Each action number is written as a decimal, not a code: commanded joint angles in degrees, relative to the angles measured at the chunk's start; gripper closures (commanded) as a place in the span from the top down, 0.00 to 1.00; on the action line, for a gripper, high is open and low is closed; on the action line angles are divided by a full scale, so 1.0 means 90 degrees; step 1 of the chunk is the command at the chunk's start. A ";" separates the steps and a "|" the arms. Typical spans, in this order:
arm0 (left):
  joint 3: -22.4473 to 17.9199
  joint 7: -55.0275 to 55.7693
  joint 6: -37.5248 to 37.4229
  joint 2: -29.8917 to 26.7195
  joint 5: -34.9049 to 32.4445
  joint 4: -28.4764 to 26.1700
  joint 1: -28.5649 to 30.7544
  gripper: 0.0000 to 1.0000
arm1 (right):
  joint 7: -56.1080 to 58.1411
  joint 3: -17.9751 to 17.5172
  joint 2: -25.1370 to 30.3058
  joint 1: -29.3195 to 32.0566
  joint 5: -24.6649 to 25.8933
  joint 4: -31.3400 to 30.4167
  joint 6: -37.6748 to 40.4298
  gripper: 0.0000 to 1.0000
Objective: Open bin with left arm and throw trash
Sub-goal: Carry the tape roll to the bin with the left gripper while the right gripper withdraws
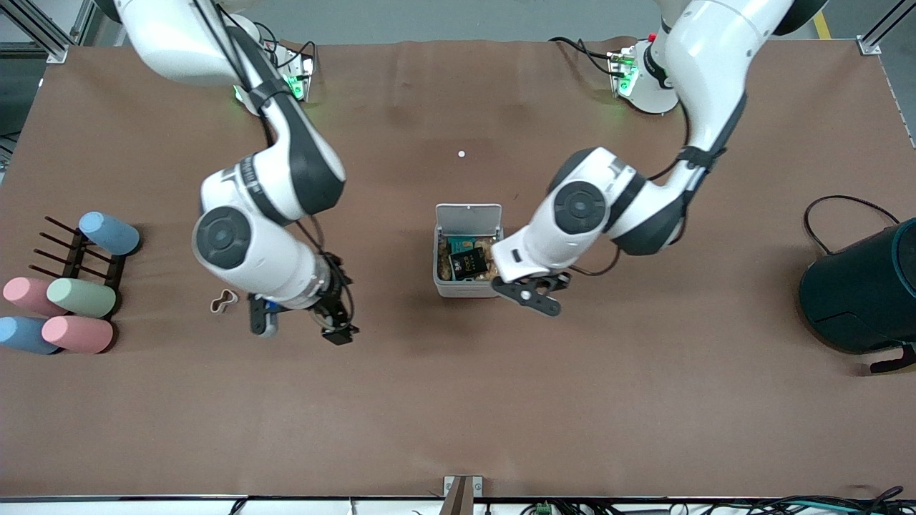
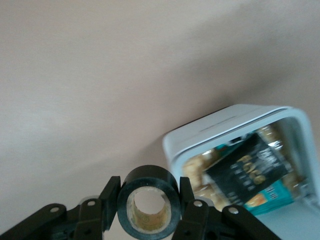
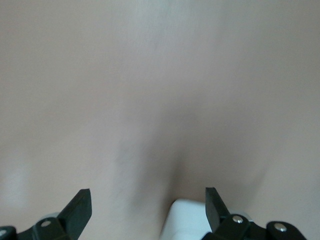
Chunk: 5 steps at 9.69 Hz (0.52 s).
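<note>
We see the bin (image 1: 466,285) mid-table, lid (image 1: 469,217) up, a black snack packet (image 1: 468,263) inside. At its 3 o'clock, over the table, our left gripper (image 2: 148,210) clamps the tape ring (image 2: 148,206). Our right gripper (image 3: 148,207) hangs spread wide near the beige loop (image 1: 223,302).

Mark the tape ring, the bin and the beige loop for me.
tape ring (image 2: 148,207), left wrist view, on its black rim facing the camera.
bin (image 1: 465,290), front view, wall nearest the camera.
beige loop (image 1: 223,302), front view, on its band.
</note>
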State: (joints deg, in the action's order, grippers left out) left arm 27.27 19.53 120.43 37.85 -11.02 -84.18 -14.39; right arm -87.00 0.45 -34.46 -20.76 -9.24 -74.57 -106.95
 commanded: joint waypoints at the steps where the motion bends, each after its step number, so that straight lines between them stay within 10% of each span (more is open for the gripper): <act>1: -0.0031 0.0474 0.0143 0.0335 0.0072 0.0330 -0.0168 0.00 | 0.1915 -0.0109 0.0137 0.0886 0.0273 -0.0638 0.0252 1.00; 5: -0.0032 0.1392 0.0135 0.0375 0.0063 0.0330 -0.0452 0.01 | 0.4555 -0.0109 0.0156 0.1914 0.0887 -0.1496 -0.0145 1.00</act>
State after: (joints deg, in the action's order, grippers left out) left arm 27.28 29.55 121.91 41.12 -10.98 -82.52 -17.45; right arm -50.33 0.65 -34.90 -5.12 -3.59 -82.79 -105.51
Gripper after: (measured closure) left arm 0.480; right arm 0.000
